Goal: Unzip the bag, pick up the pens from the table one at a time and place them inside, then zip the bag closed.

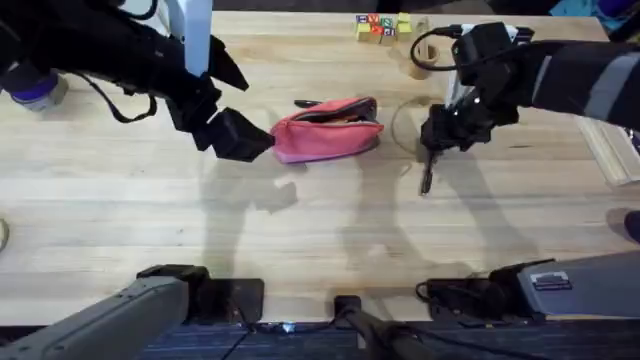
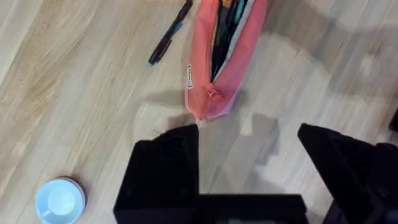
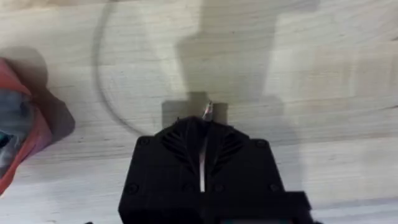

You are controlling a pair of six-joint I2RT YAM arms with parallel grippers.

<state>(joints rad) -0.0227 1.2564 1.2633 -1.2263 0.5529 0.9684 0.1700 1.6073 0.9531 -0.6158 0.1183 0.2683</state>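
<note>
The right claw (image 1: 432, 150) is gripping a slim dark pen (image 1: 426, 178) beside the unzipped pink fabric pouch (image 1: 328, 130). The left claw (image 2: 249, 146) is hovering wide open; next, the pen probably needs carrying over the opening

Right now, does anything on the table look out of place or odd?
Nothing looks damaged or spilled. The pink fabric pouch lies unzipped, one slim dark pen rests on the wooden table beside it, and the right gripper holds the other pen hanging tip-down.
</note>
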